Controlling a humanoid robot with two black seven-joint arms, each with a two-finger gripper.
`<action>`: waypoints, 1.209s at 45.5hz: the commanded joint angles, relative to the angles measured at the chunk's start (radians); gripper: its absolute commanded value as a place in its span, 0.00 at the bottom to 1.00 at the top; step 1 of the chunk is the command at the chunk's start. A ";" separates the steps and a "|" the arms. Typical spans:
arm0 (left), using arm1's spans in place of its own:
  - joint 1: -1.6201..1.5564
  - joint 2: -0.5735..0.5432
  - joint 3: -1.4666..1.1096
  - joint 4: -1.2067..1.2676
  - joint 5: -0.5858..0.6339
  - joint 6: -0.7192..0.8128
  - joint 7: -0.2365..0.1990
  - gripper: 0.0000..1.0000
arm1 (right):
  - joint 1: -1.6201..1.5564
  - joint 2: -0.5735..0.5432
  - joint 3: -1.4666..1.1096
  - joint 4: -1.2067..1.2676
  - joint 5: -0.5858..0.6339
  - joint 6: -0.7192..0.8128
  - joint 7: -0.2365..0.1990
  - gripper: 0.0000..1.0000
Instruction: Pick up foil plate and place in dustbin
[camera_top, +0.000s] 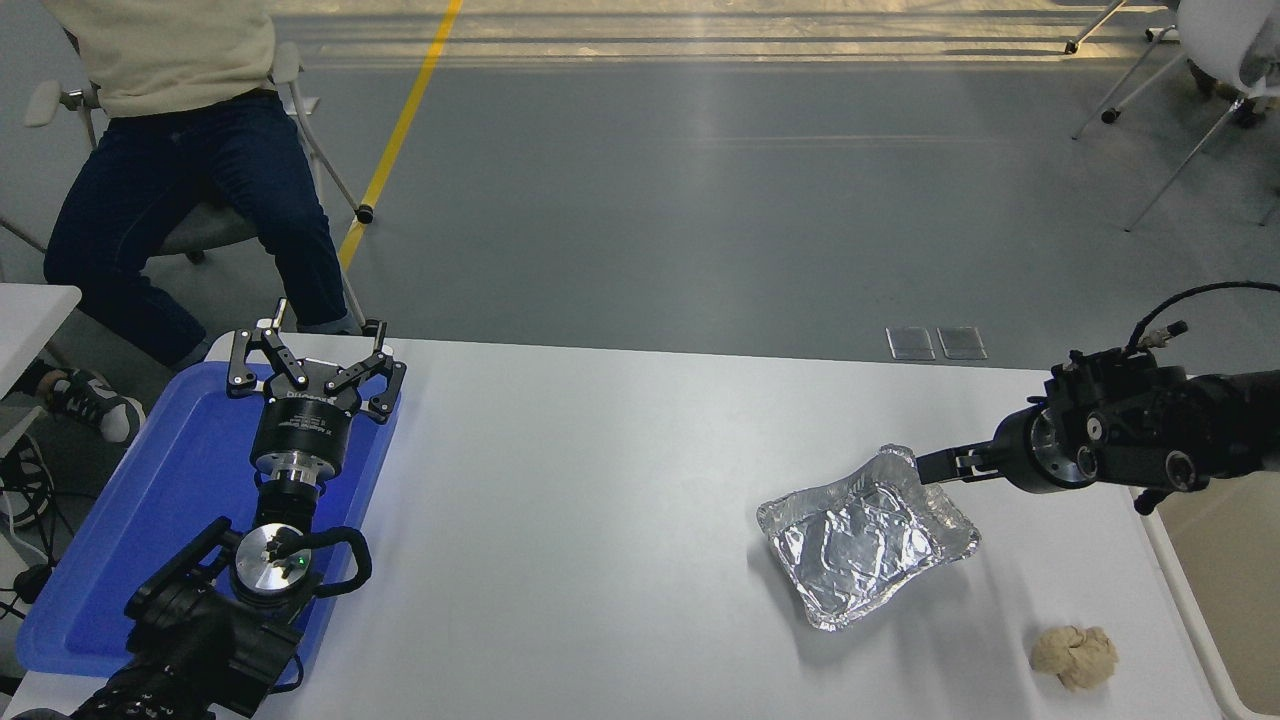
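The foil plate, shiny and crinkled, lies flat on the white table at the right of centre. My right gripper comes in from the right edge, low over the table and seen edge-on. Its tip is at the plate's far right corner; I cannot tell whether it touches the rim. The beige dustbin stands off the table's right edge, partly cut off by the picture. My left gripper is parked open over the blue tray at the lower left.
A crumpled beige paper ball lies near the table's front right, in front of the plate. A flat blue tray lies at the left. A person sits on a chair beyond the table's far left corner.
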 joint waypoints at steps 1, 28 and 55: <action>0.000 0.000 0.000 0.000 0.000 0.000 0.000 1.00 | -0.135 0.064 0.045 -0.166 -0.052 -0.035 0.000 1.00; 0.000 0.000 0.000 0.000 0.000 0.000 0.000 1.00 | -0.229 0.130 0.054 -0.262 -0.053 -0.085 0.002 0.81; 0.000 0.000 0.000 0.000 0.000 0.000 0.000 1.00 | -0.232 0.131 0.054 -0.252 -0.053 -0.086 0.012 0.00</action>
